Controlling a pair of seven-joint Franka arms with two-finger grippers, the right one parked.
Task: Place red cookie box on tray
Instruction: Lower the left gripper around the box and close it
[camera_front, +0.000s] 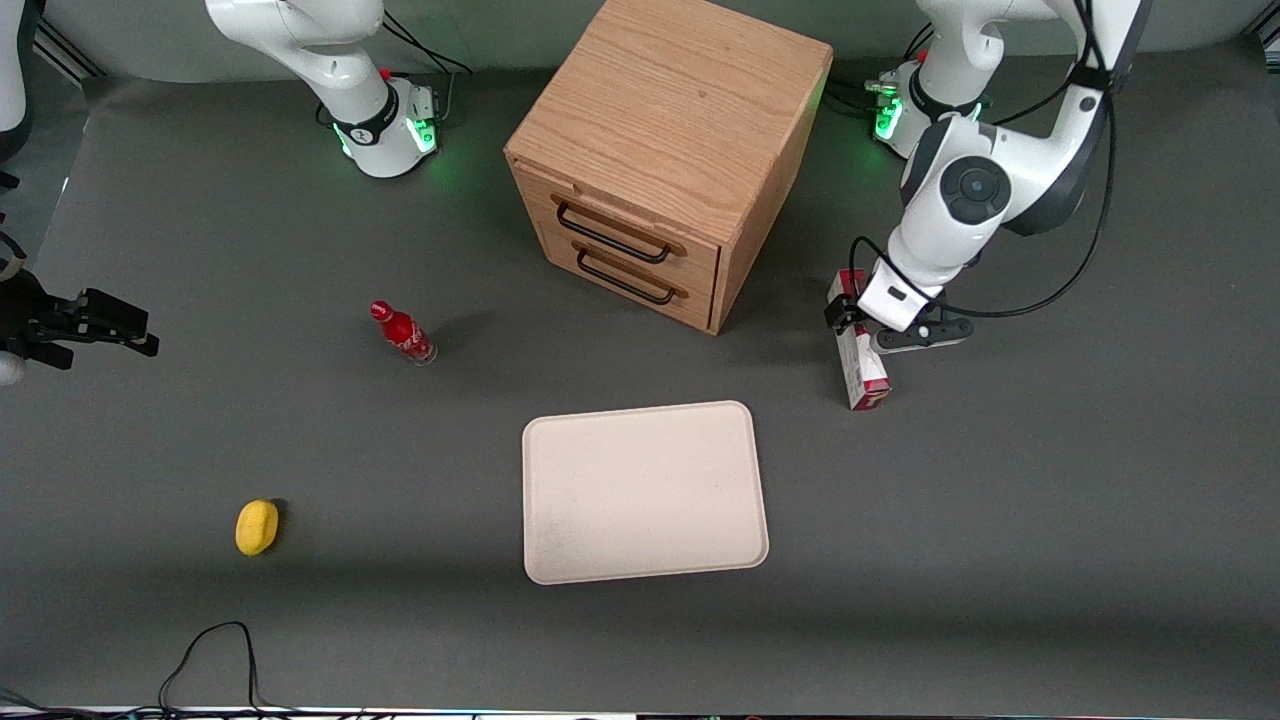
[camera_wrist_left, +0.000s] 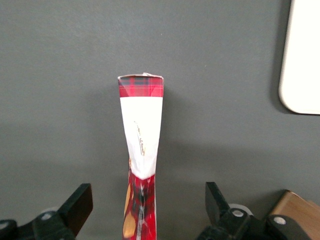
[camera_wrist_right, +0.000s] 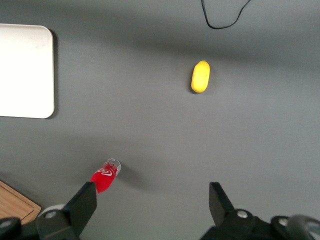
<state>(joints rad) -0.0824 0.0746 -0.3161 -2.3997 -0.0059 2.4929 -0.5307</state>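
**Left gripper over red cookie box, fingers spread, not clamped**

- Gripper (camera_front: 858, 325) is still well above the red cookie box (camera_front: 862, 365), toward the working arm's end of the table, beside the wooden drawer cabinet (camera_front: 668, 150).
- Left wrist view: both fingers (camera_wrist_left: 77, 205) stand wide apart with the red cookie box (camera_wrist_left: 141, 150) below them. Clear gap on each side, no contact visible.
- Box lies on the grey table (camera_front: 1000, 500) on a narrow edge, long axis running toward the front camera. White panel faces up, red plaid at the end nearest the front camera.
- Tray (camera_front: 645, 492) lies flat on the table, nearer the front camera than the cabinet, well apart from the box. One rounded corner of the tray (camera_wrist_left: 300, 60) shows in the wrist view. Nothing on it; box not on the tray yet.
- Also on the table, toward the parked arm's end: small red bottle (camera_front: 402, 333), upright, and a yellow lemon-like object (camera_front: 256, 527) nearer the front camera.
- Black cable (camera_front: 215, 650) loops in at the table edge closest to the front camera.
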